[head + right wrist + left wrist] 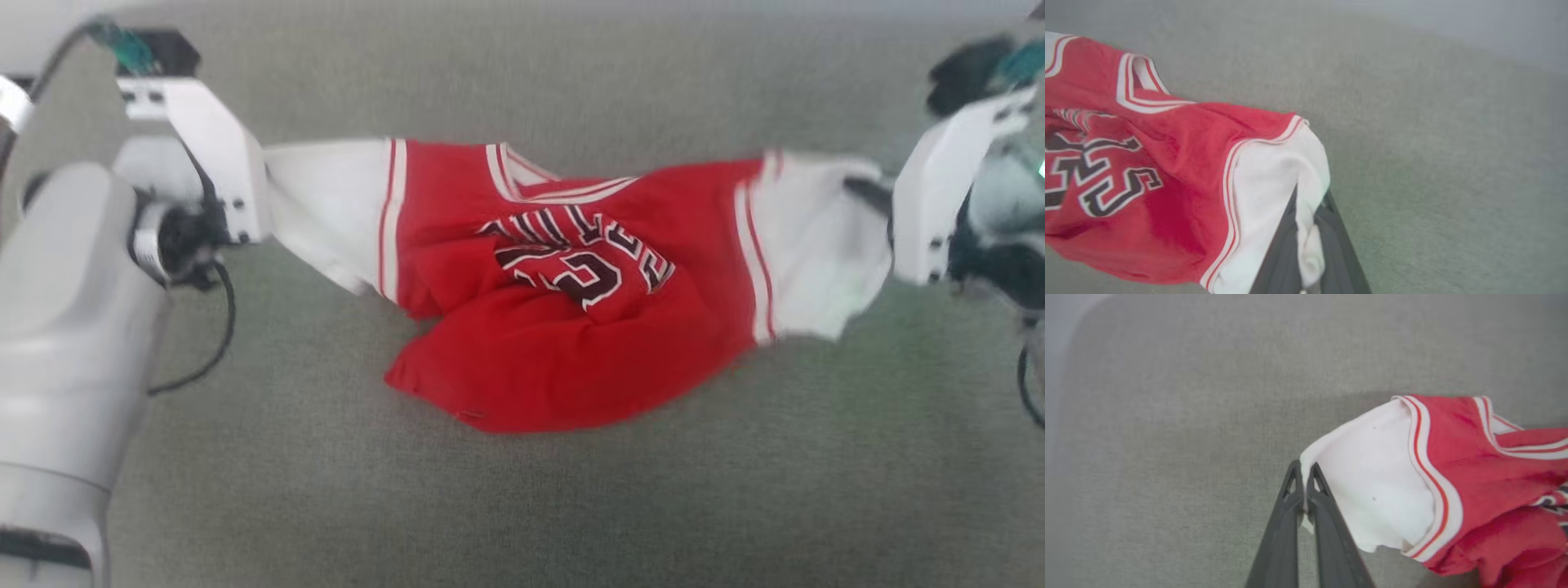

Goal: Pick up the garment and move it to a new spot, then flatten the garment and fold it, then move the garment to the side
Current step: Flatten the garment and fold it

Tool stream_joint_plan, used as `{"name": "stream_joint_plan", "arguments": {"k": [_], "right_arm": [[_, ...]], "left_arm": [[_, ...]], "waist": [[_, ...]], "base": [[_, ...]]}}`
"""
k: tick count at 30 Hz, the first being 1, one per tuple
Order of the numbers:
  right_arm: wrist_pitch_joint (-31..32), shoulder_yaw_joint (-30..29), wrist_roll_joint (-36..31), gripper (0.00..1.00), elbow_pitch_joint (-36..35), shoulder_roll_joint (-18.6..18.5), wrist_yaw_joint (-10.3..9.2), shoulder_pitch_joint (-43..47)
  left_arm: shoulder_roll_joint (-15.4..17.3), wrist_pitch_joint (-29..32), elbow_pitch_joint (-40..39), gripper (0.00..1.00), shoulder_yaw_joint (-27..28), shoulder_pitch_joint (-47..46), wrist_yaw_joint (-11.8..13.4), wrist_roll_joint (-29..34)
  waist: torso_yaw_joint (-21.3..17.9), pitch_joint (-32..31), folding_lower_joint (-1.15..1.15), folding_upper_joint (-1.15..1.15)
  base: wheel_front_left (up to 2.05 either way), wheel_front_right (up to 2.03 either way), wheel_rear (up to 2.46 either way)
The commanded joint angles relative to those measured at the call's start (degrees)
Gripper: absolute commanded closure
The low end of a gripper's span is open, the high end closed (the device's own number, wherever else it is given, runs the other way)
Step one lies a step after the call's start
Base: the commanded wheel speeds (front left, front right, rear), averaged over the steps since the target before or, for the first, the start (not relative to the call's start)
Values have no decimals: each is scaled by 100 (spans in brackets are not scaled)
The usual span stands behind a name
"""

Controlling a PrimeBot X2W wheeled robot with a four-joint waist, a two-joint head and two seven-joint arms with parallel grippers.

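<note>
While the head view takes in the whole garment strung between the two arms, each wrist view gives just one end of it. From above, the red body sags in the middle and bunches into folds over the grey fabric surface, with a white sleeve drawn out to either side. How much of the cloth touches the surface cannot be told.

The left wrist view settles what the head view hides. The left end effector has its two dark fingers pressed together, with the edge of one white sleeve pinched at the tips. In the head view those fingers sit out of sight behind the white wrist bracket.

The right wrist view shows the right end effector closed on the other sleeve, white cloth bunched between the fingers and spilling down the gap. From above, just a short dark stretch of finger enters that sleeve, and that side is blurred.

The dark, white-outlined lettering is crumpled and unreadable in the head view. The right wrist view shows it larger, but cut off at the frame edge.
</note>
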Motion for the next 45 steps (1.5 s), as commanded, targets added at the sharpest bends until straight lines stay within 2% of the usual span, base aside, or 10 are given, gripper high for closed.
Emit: {"name": "stream_joint_plan", "arguments": {"k": [1, 8, 14, 17, 28, 36, 40, 42, 43, 45], "right_arm": [[-69, -13, 40, 100, 10, 11, -2, -127], [-596, -6, -86, 100, 260, 189, -2, -1064], [-1044, 151, -42, 100, 650, 482, -2, -1896], [-1203, 227, 35, 100, 845, 647, -2, -2222], [-1473, 612, 217, 100, 1340, 760, -2, -2920], [-2188, 943, 101, 100, 1789, 678, -3, -3313], [-2771, 1230, 28, 100, 2160, 609, -3, -3689], [-3138, 1355, 1, 100, 2345, 595, -4, -3933], [-3575, 1487, -96, 100, 2515, 549, -4, -4220], [-4071, 1656, -255, 100, 2670, 486, -4, -4517]], "left_arm": [[35, -9, -45, 100, -26, -114, -14, 97], [249, -181, -350, 100, 36, -657, -87, 175], [451, -492, -540, 100, 125, -1137, -189, 273], [538, -536, -569, 100, 179, -1338, -160, 282], [705, -472, -727, 100, 178, -1815, -101, 370], [600, -1051, -654, 100, 268, -1988, -66, 416], [481, -1596, -471, 100, 289, -2288, -32, 517], [410, -1918, -353, 100, 289, -2507, -13, 608], [353, -2316, -239, 100, 287, -2798, 7, 735], [269, -2735, -121, 100, 288, -3083, 14, 859]], "waist": [[-70, -342, 0, 0], [-300, -954, 0, 0], [-555, -1389, 0, 0], [-663, -1567, 0, 0], [-869, -1806, 0, 0], [-910, -1396, 0, 0], [-884, -915, 0, 0], [-853, -639, 0, 0], [-809, -354, 0, 0], [-760, -87, 0, 0]], "base": [[0, 0, 0], [0, 0, 0], [0, 0, 0], [0, 0, 0], [0, 0, 0], [0, 0, 0], [0, 0, 0], [0, 0, 0], [0, 0, 0], [0, 0, 0]]}}
